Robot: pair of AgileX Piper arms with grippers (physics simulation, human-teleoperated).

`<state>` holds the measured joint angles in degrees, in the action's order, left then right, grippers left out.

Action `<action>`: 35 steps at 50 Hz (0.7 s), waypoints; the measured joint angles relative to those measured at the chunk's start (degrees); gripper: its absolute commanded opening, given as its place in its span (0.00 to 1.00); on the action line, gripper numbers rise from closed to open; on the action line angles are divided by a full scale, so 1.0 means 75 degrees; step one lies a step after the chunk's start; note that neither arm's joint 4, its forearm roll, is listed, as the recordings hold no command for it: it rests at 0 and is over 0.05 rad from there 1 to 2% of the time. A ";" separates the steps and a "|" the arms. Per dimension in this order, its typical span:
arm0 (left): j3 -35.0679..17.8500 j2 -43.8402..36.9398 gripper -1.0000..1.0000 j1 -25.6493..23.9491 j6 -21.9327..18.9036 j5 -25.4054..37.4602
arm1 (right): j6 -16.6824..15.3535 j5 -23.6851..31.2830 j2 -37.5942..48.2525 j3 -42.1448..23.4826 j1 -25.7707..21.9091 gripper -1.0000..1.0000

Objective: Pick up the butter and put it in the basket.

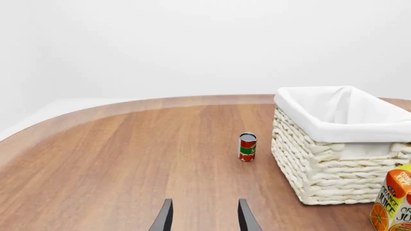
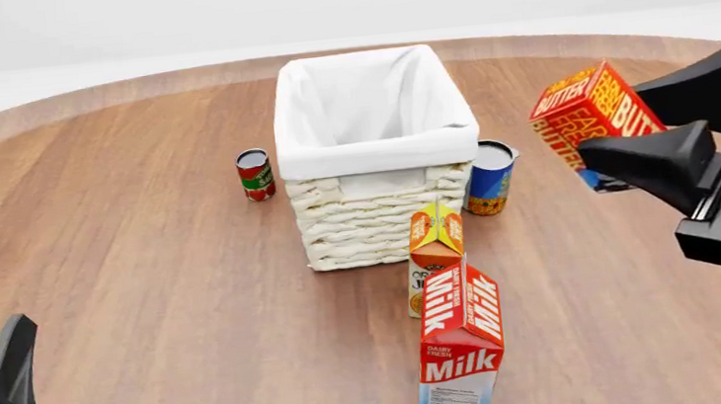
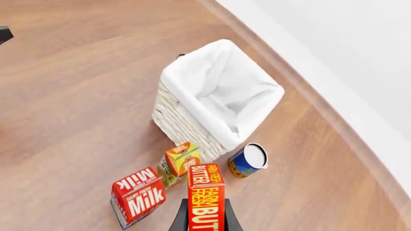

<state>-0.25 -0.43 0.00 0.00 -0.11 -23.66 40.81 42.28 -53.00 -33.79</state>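
Red butter (image 2: 593, 112) sits clamped in my right hand (image 2: 638, 131), raised above the desk (image 2: 138, 233) beside the basket (image 2: 375, 146); my left hand (image 1: 204, 216) hangs wide, holding nothing.

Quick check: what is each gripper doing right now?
Left gripper: open, empty, low over the table.
Right gripper: shut on the butter, held up in the air to the right of the basket.

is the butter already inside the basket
No, the butter is held in the right gripper above the table, to the right of the basket, whose liner holds nothing.
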 measured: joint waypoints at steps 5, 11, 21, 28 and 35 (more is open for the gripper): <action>0.0000 0.0000 1.00 0.0000 0.0000 0.0000 | -0.0006 0.0039 0.0074 -0.0167 -0.0084 0.00; 0.0000 0.0000 1.00 0.0000 0.0000 0.0000 | -0.0019 0.0053 0.0168 -0.0328 -0.0170 0.00; 0.0000 0.0000 1.00 0.0000 0.0000 0.0000 | -0.0050 0.0070 0.0291 -0.0544 -0.0296 0.00; 0.0000 0.0000 1.00 0.0000 0.0000 0.0000 | -0.0079 0.0067 0.0373 -0.0677 -0.0386 0.00; 0.0000 0.0000 1.00 0.0000 0.0000 0.0000 | -0.0109 0.0088 0.0435 -0.0816 -0.0473 0.00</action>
<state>-0.25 -0.43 0.00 0.00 -0.11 -24.48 41.47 45.54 -59.12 -37.34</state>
